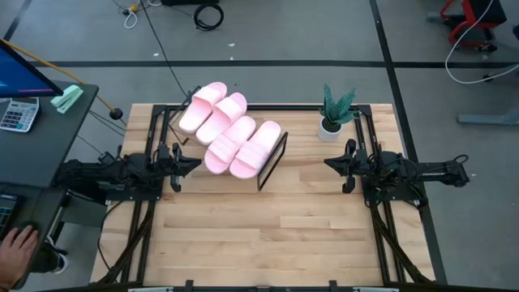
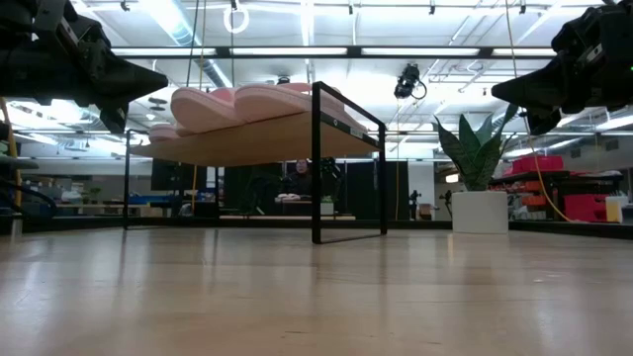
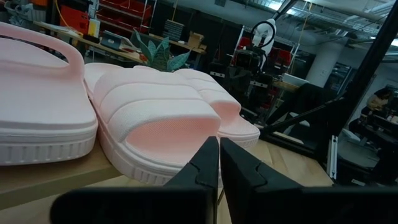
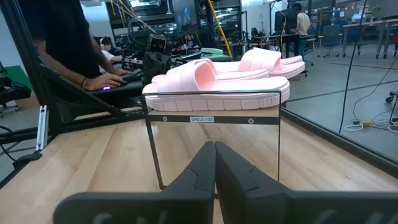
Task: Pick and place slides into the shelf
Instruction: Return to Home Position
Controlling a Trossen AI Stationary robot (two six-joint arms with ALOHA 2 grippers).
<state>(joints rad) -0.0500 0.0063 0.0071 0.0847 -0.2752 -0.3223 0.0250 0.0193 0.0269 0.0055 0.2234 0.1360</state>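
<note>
Pink foam all up top: the four slides [image 1: 231, 134] sit side by side on the shelf [image 4: 211, 118], with none down on the surface [image 1: 284, 235]. The row runs diagonally from far-left to near-right, and each sole's long axis crosses the plank. Nearer one is the left claw [image 1: 196, 165], just left of the shelf's near edge, fingers together on nothing. Over on the right the right claw [image 1: 328, 162] faces the wire end frame from well apart, also pinched together and empty. Placing looks done, so I'd guess both arms just back away, the left minding the closest slide
</note>
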